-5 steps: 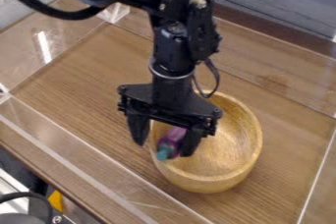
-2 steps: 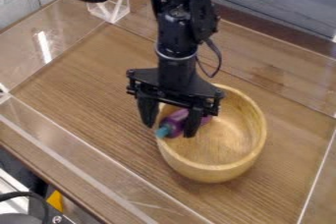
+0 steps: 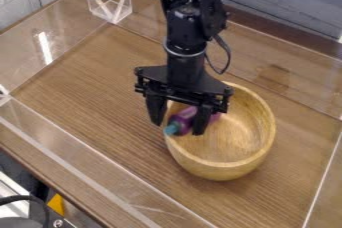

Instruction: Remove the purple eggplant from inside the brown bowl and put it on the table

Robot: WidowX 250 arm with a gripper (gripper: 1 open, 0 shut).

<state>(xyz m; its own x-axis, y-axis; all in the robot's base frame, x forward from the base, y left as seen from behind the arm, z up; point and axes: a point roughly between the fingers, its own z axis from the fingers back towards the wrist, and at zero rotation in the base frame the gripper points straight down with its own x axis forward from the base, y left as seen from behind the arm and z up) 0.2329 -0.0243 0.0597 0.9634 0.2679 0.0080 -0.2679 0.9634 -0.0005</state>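
- Nearest the camera: a clear acrylic wall (image 3: 80, 187) is running along the front edge of the table (image 3: 94, 92), with bare wood grain behind it.
- Mid-scene: the brown bowl (image 3: 227, 152) is sitting upright on the table, right of centre. Compared with a second ago it is lying further right and further from the camera, so it is apparently being nudged along while the arm works at its rim.
- The purple eggplant (image 3: 185, 123) is still lying inside the bowl, at the left inner wall just below the rim, teal stem end toward the camera.
- The gripper (image 3: 183, 121) is pointing straight down with its jaws standing on either side of the bowl's left wall. The jaws are parted, a little narrower than a second ago. Whether the pads are already pressing on the wall I cannot tell from this view.
- Judgement: the grasp step is under way; nothing is lifted yet, so most of the task is remaining. Next move is needing a firm close on the rim, then a tip of the bowl up onto its side.
- Risk: the sliding bowl is making the glossy eggplant liable to slip away from the jaws.
- Farthest: the arm (image 3: 187, 12) is reaching in from the top edge; a small clear stand (image 3: 110, 8) is sitting at the back left.
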